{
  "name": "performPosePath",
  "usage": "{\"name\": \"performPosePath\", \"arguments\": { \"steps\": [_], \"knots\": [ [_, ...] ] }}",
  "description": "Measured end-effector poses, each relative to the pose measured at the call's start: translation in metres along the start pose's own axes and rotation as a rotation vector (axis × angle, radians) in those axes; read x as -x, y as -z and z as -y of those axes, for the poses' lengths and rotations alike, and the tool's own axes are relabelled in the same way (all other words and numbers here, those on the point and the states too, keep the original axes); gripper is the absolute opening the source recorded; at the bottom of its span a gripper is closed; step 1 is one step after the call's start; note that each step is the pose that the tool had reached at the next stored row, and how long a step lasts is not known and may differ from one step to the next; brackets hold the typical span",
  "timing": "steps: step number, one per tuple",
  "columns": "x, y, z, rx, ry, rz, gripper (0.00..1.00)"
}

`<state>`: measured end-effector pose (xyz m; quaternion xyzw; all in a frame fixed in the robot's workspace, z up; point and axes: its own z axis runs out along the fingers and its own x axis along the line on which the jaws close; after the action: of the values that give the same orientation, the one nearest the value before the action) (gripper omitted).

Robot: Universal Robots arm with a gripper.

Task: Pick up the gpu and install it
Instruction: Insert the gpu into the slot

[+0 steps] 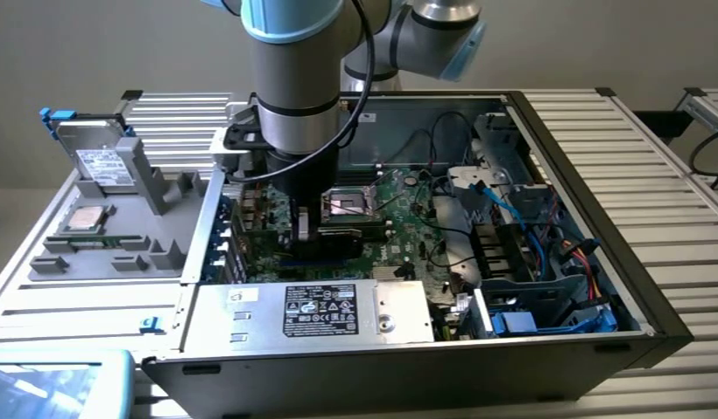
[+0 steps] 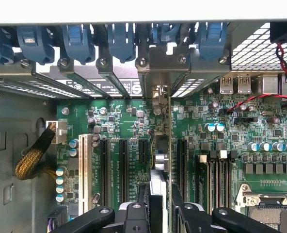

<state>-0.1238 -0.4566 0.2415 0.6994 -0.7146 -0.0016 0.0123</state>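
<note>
The arm [image 1: 292,70] hides most of the gpu [image 2: 168,141], seen edge-on; the gripper [image 2: 159,213] is cut off.

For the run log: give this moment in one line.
pincer: shut on gpu | gpu: edge-on, upright over motherboard slots | case: open

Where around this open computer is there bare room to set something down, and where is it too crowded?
Bare patches: the slatted table on the exterior view's right of the computer case, and the grey holder tray's flat front edge. Crowded: the motherboard, where the end effector holds the gpu edge-on among the slots, and the cable-packed drive bay.
</note>
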Motion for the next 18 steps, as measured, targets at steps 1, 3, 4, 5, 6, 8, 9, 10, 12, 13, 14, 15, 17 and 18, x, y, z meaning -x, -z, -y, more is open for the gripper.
{"name": "performPosePath", "arguments": {
  "steps": [1, 3, 4, 5, 6, 8, 9, 10, 12, 13, 14, 15, 17, 18],
  "knots": [
    [0.0, 0.0, 0.0, 0.0, 0.0, 0.0, 0.28],
    [0.0, 0.0, 0.0, 0.0, 0.0, 0.0, 0.28],
    [0.0, 0.0, 0.0, 0.0, 0.0, 0.0, 0.28],
    [0.0, 0.0, 0.0, 0.0, 0.0, 0.0, 0.28],
    [0.0, 0.0, 0.0, 0.0, 0.0, 0.0, 0.28],
    [0.0, 0.0, 0.0, 0.0, 0.0, 0.0, 0.28],
    [0.0, 0.0, 0.0, 0.0, 0.0, 0.0, 0.28],
    [0.0, 0.0, 0.0, 0.0, 0.0, 0.0, 0.28],
    [-0.0004, -0.0001, 0.0, 0.0, 0.0, 0.0002, 0.28],
    [-0.0004, -0.0001, 0.0, -0.0001, 0.001, 0.0002, 0.28],
    [-0.0004, -0.0001, 0.0, 0.0, 0.001, 0.0001, 0.28],
    [-0.0004, -0.0001, 0.0, 0.0, 0.001, 0.0001, 0.28],
    [-0.0004, 0.0, 0.0, 0.0, 0.001, 0.0, 0.28],
    [-0.0004, -0.0001, 0.0, 0.0, 0.001, 0.0, 0.28]
  ]
}}
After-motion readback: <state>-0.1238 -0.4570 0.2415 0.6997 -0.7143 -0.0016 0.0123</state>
